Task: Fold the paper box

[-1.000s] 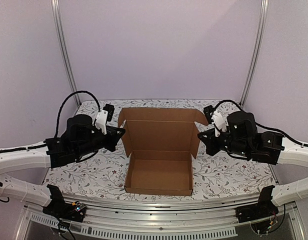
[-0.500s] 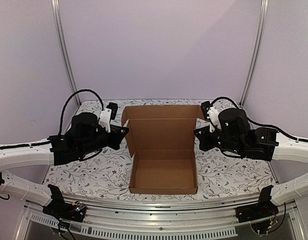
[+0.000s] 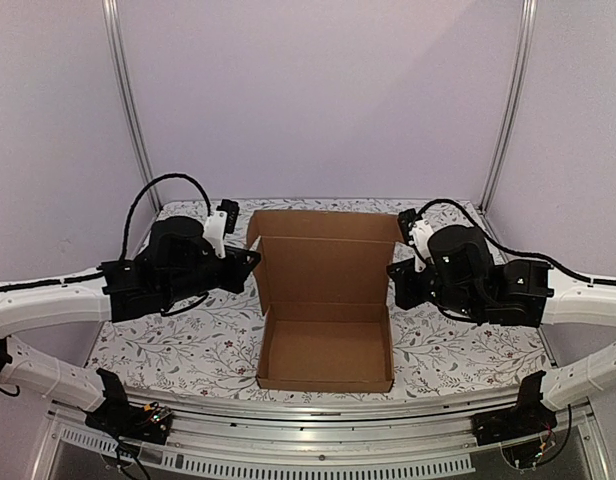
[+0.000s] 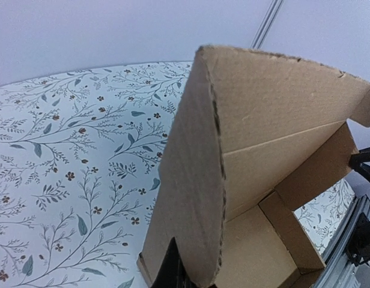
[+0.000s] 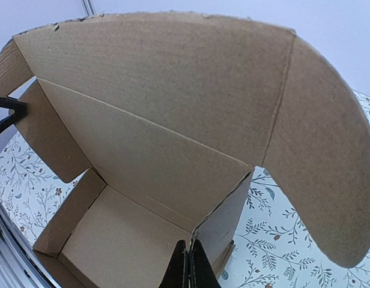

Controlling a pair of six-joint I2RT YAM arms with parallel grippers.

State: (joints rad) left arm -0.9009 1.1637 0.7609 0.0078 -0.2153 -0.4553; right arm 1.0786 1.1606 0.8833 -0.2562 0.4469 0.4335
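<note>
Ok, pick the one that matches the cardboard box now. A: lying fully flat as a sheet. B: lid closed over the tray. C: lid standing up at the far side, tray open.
C: the paper box has its lid standing upright behind the open tray.

Lilac walls (image 3: 318,90), floral tabletop (image 3: 218,350), metal posts (image 3: 130,100)

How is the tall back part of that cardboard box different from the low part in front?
The lid stands upright at the far side; the tray lies flat on the table. The lid carries rounded side flaps; the tray has low straight walls. Both are plain brown cardboard, joined as one piece.
</note>
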